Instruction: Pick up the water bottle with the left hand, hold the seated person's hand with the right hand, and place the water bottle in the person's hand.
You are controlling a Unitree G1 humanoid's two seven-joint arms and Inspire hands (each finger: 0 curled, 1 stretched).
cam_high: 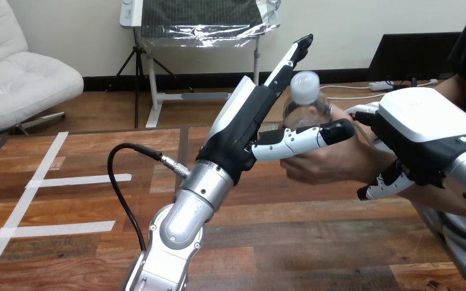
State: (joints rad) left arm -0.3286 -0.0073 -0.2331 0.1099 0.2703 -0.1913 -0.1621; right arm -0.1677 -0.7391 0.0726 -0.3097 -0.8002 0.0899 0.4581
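Left hand (243, 128), fingers straight, perhaps touches water bottle (305, 88) in person's hand (330, 160).

The wooden table (315, 242) bears strips of white tape (79, 179) on its left side, one running near to far and two across.

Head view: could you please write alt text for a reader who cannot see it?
A person's hand holds a water bottle above a wooden table. The robot's left hand is open beside the bottle, fingers straight, and its right hand is mostly open at the person's wrist.
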